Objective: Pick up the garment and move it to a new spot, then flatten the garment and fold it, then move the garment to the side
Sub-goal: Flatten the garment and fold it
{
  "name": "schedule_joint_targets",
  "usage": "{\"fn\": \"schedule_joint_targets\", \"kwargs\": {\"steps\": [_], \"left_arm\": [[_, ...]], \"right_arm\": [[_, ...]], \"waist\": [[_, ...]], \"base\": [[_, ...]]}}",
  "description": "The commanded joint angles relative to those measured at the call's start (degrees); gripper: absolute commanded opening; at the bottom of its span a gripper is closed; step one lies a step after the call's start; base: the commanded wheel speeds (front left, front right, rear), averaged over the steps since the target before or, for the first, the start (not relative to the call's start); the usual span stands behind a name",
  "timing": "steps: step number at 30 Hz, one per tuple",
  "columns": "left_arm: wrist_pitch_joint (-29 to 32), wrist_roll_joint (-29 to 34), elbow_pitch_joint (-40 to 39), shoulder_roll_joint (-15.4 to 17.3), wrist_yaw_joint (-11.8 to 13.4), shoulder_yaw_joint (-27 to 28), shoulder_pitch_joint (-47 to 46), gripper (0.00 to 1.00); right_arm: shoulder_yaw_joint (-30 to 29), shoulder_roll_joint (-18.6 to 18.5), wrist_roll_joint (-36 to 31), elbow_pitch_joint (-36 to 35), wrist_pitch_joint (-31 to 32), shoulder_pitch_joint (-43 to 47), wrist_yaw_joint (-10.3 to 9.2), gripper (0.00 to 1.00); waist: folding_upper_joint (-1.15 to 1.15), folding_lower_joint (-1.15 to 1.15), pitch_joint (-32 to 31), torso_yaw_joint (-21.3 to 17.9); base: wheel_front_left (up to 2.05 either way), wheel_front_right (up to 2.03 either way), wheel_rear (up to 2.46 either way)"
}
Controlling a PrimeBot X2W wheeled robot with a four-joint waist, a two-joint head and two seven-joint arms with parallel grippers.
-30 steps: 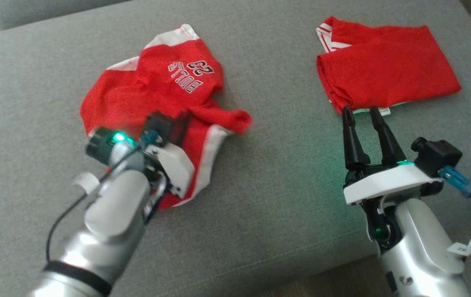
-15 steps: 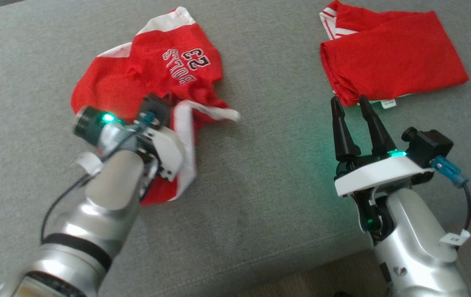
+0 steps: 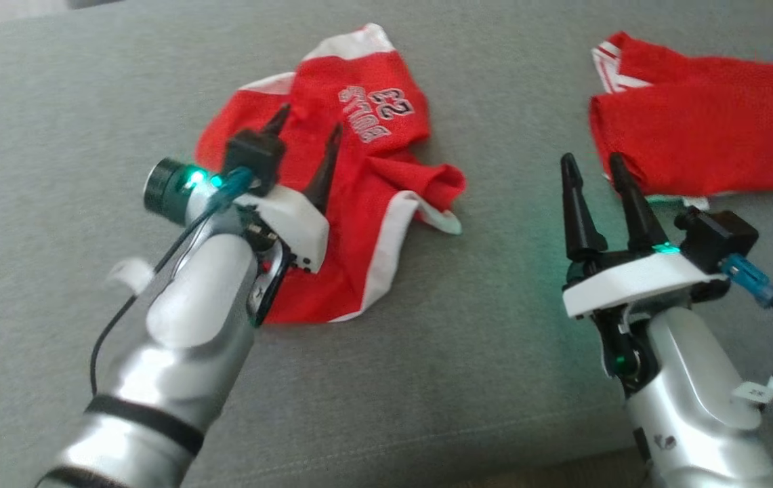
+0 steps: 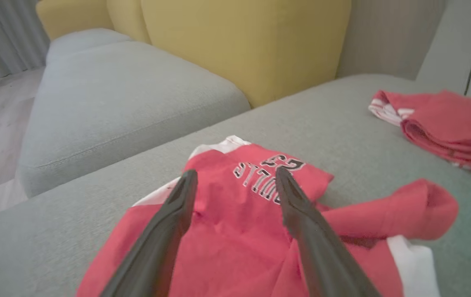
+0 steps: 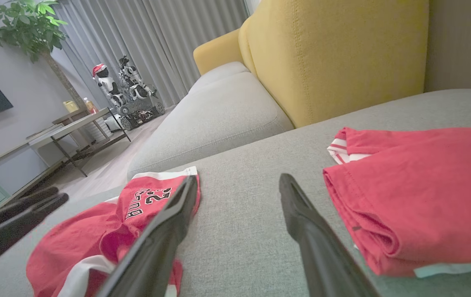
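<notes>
Garment (image 3: 366,176), red with white trim, lies crumpled on the grey sofa cushion (image 3: 88,102), left of centre. Your left end effector (image 3: 309,122) hangs over it, fingers spread wide and gripping nothing, seemingly just clear of the cloth. Your right end effector (image 3: 591,163), equally wide and empty, sits near a folded red cloth (image 3: 698,129) at far right.

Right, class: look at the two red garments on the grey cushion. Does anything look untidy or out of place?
Yes. The printed red garment lies crumpled, with its right corner bunched up and its white trim twisted. The other red garment, further right, is neatly folded.
</notes>
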Motion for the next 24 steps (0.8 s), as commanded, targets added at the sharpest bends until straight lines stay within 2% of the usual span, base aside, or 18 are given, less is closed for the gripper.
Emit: {"fn": "schedule_joint_targets", "kwargs": {"steps": [1,3,4,9,12,18,24], "left_arm": [[-0.7,-1.3,-5.3,2.3,0.8,3.9,1.5,1.0],[-0.7,-2.6,-10.2,3.2,1.5,6.6,4.5,1.0],[-0.7,-2.6,-10.2,3.2,1.5,6.6,4.5,1.0],[-0.7,-4.3,-22.7,5.5,3.4,14.1,14.2,1.0],[-0.7,-4.9,-29.3,5.5,4.0,18.7,21.0,1.0],[-0.7,-4.3,-36.9,2.2,2.6,24.9,32.7,1.0],[-0.7,-2.1,-38.3,0.0,0.2,26.7,35.3,1.0]], "right_arm": [[0.0,0.1,-0.8,-1.9,0.3,0.4,-0.05,1.0],[-0.9,-0.1,-1.4,-2.4,0.8,1.5,-0.05,1.0],[-0.9,-0.1,-1.4,-2.4,0.8,1.5,-0.05,1.0],[-3.0,-0.8,-2.1,-4.2,1.7,4.4,-0.05,1.0],[-4.5,-1.0,-2.5,-5.3,2.1,6.2,-0.05,1.0],[-6.1,-0.9,-3.6,-6.4,3.2,9.3,-0.05,1.0],[-5.6,-0.5,-3.3,-6.8,5.6,9.8,-0.05,1.0]], "waist": [[0.0,0.0,-1.9,2.8],[0.0,0.0,-2.8,4.3],[0.0,0.0,-2.8,4.3],[0.0,0.0,-4.7,7.6],[0.0,0.0,-5.6,9.0],[0.0,0.0,-6.3,10.9],[0.0,0.0,-5.8,11.9]], "base": [[0.0,0.0,0.0],[0.0,0.0,0.0],[0.0,0.0,0.0],[0.0,0.0,0.0],[0.0,0.0,0.0],[0.0,0.0,0.0],[0.0,0.0,0.0]]}}
